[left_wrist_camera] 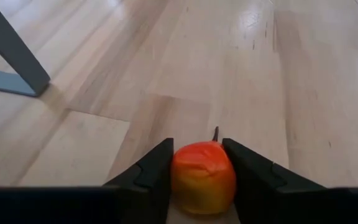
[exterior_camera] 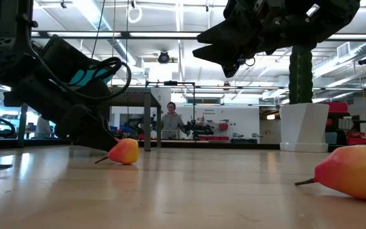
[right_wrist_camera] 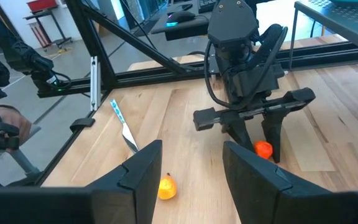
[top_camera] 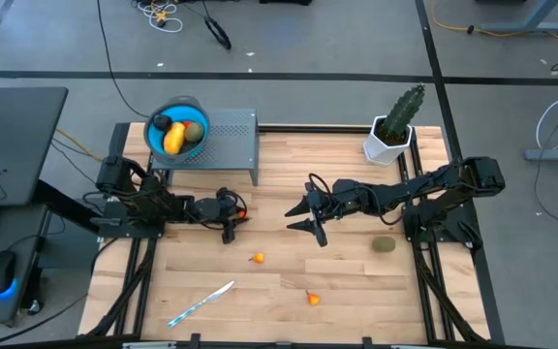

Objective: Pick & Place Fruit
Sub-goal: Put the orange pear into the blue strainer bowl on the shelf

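Note:
A small orange-red fruit piece [left_wrist_camera: 202, 177] sits between the fingers of my left gripper [left_wrist_camera: 196, 143], which is left of the table's centre [top_camera: 231, 221] and shut on it. My right gripper [top_camera: 306, 217] hovers open over the table's middle, facing the left one [right_wrist_camera: 253, 124]. Two more orange-red pieces [top_camera: 258, 258] [top_camera: 313, 299] lie on the table nearer the front edge. An olive-brown oval [top_camera: 384, 245] rests on the boards at the right. The yellow-orange oblong [top_camera: 173, 142], the black ball [top_camera: 162, 123] and another olive oval [top_camera: 194, 131] lie in a blue bowl [top_camera: 153, 136]. My left gripper pinches the orange-red piece by its two sides [left_wrist_camera: 178, 177] between both fingers [left_wrist_camera: 151, 174]. The fingers come in at a low slant, reaching forward more than down [right_wrist_camera: 272, 140]. The piece's stem [left_wrist_camera: 215, 132] points away from the wrist. The piece is at table level; whether it is lifted clear does not show.
The blue bowl sits on a grey perforated stand [top_camera: 231, 136] at the far left. A green cactus in a white pot [top_camera: 393, 131] stands far right. A white-and-blue knife-like stick [top_camera: 201, 302] lies near the front edge. A person [exterior_camera: 170, 121] stands in the room beyond.

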